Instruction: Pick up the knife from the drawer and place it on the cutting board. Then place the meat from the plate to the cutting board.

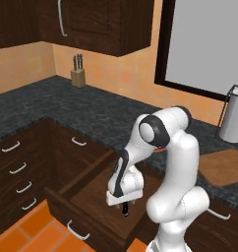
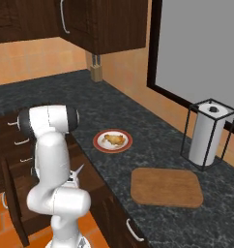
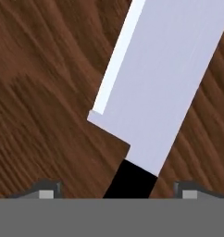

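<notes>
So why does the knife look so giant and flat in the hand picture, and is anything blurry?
In the hand view the camera sits very close, so the knife looks huge, its blade a flat pale grey without glare, against the drawer floor. In the left base view the far knife block looks soft and small. The right base view is evenly lit, with faint shadows.

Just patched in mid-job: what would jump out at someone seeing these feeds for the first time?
First, the white arm bent down into the open drawer, its gripper low over the drawer floor. The hand view shows the knife lying on that wood, its black handle between the two fingertips, not yet gripped. On the counter, the meat sits on the plate, near the bare cutting board.
</notes>
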Robot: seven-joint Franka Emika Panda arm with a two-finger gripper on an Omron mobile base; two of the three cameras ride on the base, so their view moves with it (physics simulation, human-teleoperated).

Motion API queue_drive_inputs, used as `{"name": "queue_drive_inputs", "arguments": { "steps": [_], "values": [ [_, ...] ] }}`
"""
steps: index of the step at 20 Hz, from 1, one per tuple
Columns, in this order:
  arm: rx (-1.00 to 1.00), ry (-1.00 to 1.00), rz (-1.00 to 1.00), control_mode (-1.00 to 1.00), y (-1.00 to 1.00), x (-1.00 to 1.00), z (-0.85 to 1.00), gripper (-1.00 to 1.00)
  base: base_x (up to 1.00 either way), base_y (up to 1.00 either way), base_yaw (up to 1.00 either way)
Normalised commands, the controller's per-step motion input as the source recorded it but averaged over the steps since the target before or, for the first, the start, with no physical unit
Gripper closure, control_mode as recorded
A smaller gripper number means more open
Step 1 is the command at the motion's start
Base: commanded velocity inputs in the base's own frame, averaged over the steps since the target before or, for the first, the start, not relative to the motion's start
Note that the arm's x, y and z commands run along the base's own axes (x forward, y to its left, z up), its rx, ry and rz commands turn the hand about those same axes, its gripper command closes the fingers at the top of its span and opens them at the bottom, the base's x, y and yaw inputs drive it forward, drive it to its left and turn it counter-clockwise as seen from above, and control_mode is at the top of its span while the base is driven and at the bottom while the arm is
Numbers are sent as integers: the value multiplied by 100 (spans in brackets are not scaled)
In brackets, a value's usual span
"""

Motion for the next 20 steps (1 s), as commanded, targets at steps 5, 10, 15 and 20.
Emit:
{"name": "queue_drive_inputs", "arguments": {
  "steps": [5, 10, 15, 20],
  "values": [
    [0, -13, 2, -100, 23, -60, 7, 100, 0, 0, 0],
    [4, -15, 6, -100, 20, -28, 89, 100, 0, 0, 0],
    [8, -1, 10, -100, 30, -7, 100, 100, 0, 0, 0],
    [5, 5, 8, -100, 19, -66, 100, 100, 0, 0, 0]
  ]
}}
